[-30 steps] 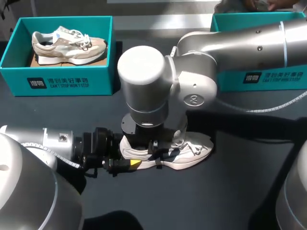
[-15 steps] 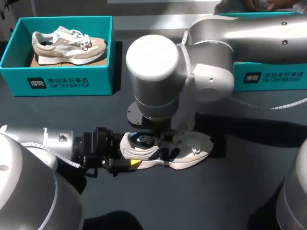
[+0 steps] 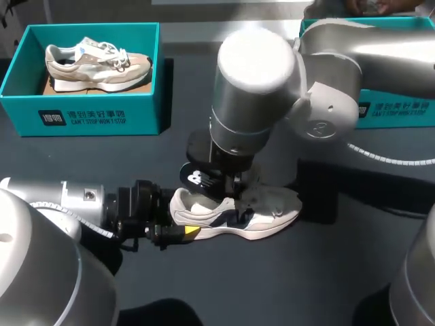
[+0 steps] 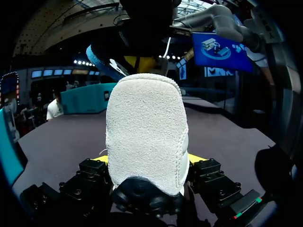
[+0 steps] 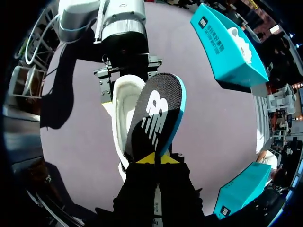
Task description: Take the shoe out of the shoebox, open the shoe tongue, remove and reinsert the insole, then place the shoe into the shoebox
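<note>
A white shoe [image 3: 262,216] stands upright on the dark table, toe to the right. My left gripper [image 3: 180,229] grips its heel; in the left wrist view the yellow tips flank the heel [image 4: 147,123] from both sides. Above the shoe's opening, my right gripper [image 5: 157,158] is shut on the end of a black insole [image 5: 156,113] with a teal edge. The insole [image 3: 197,178] hangs tilted over the heel end, its lower tip close to the shoe [image 5: 122,101]. From the left wrist view the insole [image 4: 102,64] shows just beyond the heel.
A teal shoebox [image 3: 81,115] at the back left holds a beige shoe [image 3: 98,64]. Another teal box [image 3: 394,112] stands at the back right, partly behind my right arm. Bare table lies in front of the shoe.
My right arm has risen and swung to the right, drawing the insole up out of the shoe. The left gripper and the shoe have stayed put.
</note>
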### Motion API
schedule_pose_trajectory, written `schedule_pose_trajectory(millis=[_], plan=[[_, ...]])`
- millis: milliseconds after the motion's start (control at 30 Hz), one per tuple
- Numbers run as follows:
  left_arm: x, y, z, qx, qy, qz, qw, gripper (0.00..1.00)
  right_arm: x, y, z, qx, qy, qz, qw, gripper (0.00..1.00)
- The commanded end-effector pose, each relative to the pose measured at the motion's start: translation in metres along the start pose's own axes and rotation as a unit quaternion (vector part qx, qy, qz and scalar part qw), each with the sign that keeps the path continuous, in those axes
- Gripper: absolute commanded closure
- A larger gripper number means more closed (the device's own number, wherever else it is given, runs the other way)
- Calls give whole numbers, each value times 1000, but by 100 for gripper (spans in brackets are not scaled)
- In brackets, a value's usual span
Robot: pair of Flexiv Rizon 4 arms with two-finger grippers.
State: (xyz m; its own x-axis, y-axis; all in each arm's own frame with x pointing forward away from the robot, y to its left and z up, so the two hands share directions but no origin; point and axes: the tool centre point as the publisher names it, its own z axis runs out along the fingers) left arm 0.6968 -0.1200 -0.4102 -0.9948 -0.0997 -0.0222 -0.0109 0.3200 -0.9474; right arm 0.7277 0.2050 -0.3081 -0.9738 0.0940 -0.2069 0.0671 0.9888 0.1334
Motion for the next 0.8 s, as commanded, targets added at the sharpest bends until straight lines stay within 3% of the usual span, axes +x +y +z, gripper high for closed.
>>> schedule_pose_trajectory(millis=[33, 200, 500, 533, 567, 600, 800], plan=[[1, 1, 1, 0, -1, 0, 1000, 100, -5, 4, 9, -60, 21, -25, 998, 100], [1, 1, 1, 0, -1, 0, 1000, 100, -6, 25, 12, -113, 32, -74, 990, 100], [1, 1, 1, 0, -1, 0, 1000, 100, -8, 41, 6, -137, 72, -88, 984, 100], [1, 1, 1, 0, -1, 0, 1000, 100, -8, 42, 7, -140, 81, -81, 984, 83], [1, 1, 1, 0, -1, 0, 1000, 100, -8, 42, 7, -148, 92, -77, 982, 22], [1, 1, 1, 0, -1, 0, 1000, 100, -7, 42, 7, -153, 107, -68, 980, 0], [1, 1, 1, 0, -1, 0, 1000, 100, -4, 33, -2, -194, 188, -11, 963, 0]])
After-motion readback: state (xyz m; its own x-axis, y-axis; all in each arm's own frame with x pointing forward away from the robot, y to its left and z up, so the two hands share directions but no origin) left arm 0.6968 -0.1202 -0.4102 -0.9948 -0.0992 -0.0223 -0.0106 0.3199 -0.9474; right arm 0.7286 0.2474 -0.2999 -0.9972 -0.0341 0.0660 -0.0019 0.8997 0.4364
